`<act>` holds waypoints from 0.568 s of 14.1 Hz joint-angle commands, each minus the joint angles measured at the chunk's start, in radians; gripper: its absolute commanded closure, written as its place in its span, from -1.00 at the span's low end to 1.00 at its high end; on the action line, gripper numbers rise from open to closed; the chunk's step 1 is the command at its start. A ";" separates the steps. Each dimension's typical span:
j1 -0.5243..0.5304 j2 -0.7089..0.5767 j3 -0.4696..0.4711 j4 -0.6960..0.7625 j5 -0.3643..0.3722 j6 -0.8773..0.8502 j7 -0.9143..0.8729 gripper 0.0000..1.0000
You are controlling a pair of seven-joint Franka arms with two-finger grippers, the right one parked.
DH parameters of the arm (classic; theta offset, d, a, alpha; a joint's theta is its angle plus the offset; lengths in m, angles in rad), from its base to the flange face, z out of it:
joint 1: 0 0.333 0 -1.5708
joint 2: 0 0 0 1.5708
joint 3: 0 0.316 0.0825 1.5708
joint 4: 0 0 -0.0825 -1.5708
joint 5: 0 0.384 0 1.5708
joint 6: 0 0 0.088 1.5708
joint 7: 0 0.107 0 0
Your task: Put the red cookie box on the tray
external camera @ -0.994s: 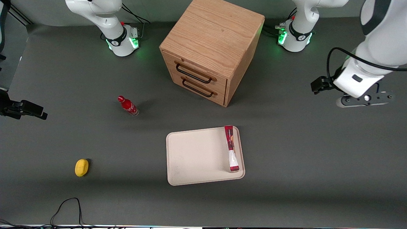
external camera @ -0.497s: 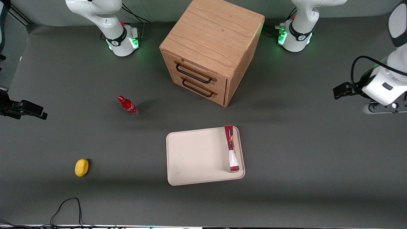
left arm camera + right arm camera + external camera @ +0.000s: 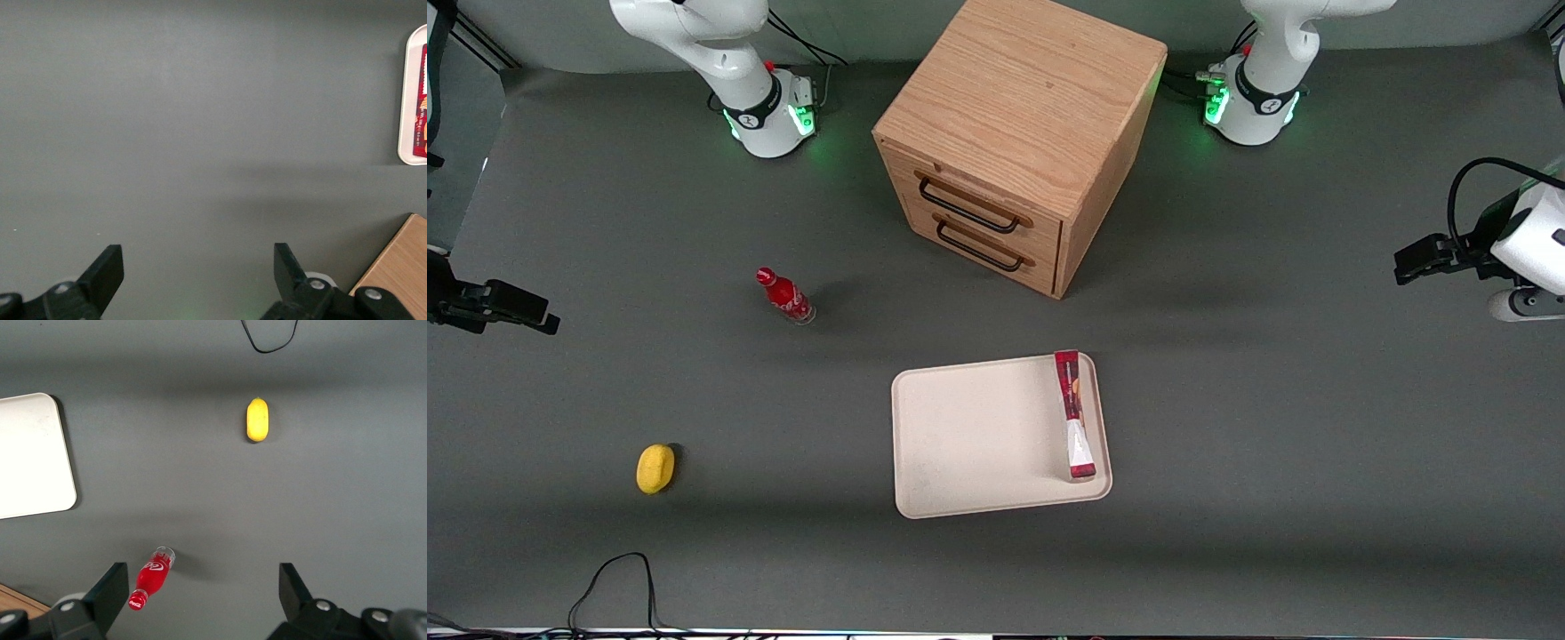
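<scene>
The claw (image 3: 193, 280) hangs over bare bench (image 3: 1280, 427) at the working arm's end, fingers (image 3: 107, 270) spread wide, holding nothing. The red cookie box (image 3: 1074, 414) lies on the tray (image 3: 978, 436), along its edge toward that end.

The red cookie box (image 3: 1074, 414) lies on the tray (image 3: 978, 436), along the rim toward the working arm's end of the table. The drawer cabinet (image 3: 1018, 142) stands farther from the front camera than the tray. The bottle (image 3: 785, 296) and the lemon (image 3: 655, 468) sit toward the parked arm's end, the lemon nearer the camera. The gripper (image 3: 199, 280) hangs open above bare table, well apart from the tray, at the working arm's end.
</scene>
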 commanded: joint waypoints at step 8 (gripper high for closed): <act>0.001 0.002 0.006 0.015 -0.047 -0.018 0.039 -1.00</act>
